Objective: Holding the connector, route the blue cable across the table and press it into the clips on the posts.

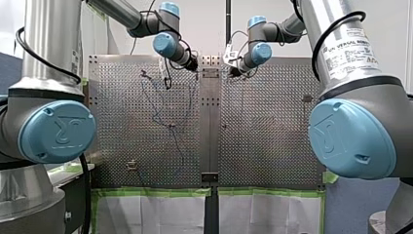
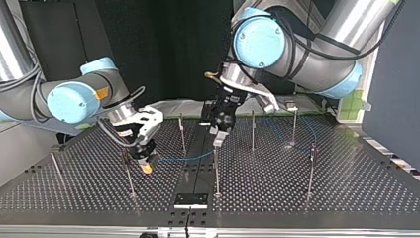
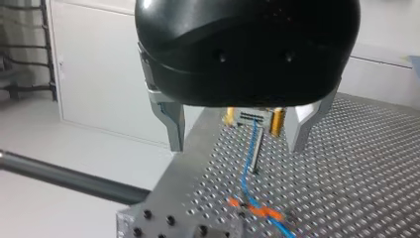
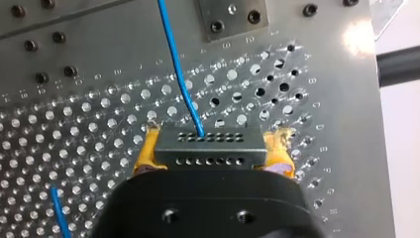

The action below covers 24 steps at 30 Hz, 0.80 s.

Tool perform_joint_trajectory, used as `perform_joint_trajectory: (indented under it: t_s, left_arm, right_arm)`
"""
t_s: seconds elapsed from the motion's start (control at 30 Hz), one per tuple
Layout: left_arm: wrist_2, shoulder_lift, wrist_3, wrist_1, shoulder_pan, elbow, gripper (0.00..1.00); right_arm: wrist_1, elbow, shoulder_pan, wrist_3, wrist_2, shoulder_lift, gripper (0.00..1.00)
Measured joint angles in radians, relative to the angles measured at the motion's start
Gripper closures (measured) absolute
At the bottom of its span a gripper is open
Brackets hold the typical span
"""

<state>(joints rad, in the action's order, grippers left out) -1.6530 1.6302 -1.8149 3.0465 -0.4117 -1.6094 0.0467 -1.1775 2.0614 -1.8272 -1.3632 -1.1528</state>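
1. My right gripper point(image 2: 145, 166) was shut tight on the connector point(image 4: 208, 148). In the right wrist view its yellow pads point(image 4: 146, 151) clamped the grey block from both sides.
2. The blue cable point(image 4: 176, 64) left the face of the connector and ran straight ahead of the gripper, over the perforated table point(image 2: 322, 188).
3. In the top view that gripper was low over the table at the view's left, just beside a thin post point(image 2: 129, 173). The cable stretched from it towards the middle of the table.
4. There the cable reached another post point(image 2: 216, 168). Whether it sat in that post's clip I could not tell.
5. My left gripper point(image 3: 235, 146) hung wide open with nothing between its metal fingers point(image 3: 171, 124).
6. In the top view it hovered just above the top of the middle post, apart from the cable.
7. Through the left wrist view's spread fingers the other gripper showed ahead, yellow pads on the connector. The cable came from it across the table, past an orange piece point(image 3: 257, 210) that was too blurred to name.
8. In the front view the rest of the cable lay in loose curves on the table's left half.
9. More posts stood well apart across the plate, one further back point(image 2: 252, 131) and one at the top view's right point(image 2: 312, 168).
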Motion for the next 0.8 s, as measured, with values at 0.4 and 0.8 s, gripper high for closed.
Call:
perform_joint_trajectory:
  t_s: [0.4,0.8]
  left_arm:
    - [-0.1,0.072,0.074,0.001,-0.1,0.089,0.0]
    - [-0.211,0.109,0.113,0.002,-0.211,0.162,0.0]
  right_arm:
    - [0.016,0.0,-0.009,0.004,-0.001,-0.001,1.0]
    - [0.026,-0.002,-0.015,0.011,-0.002,-0.002,1.0]
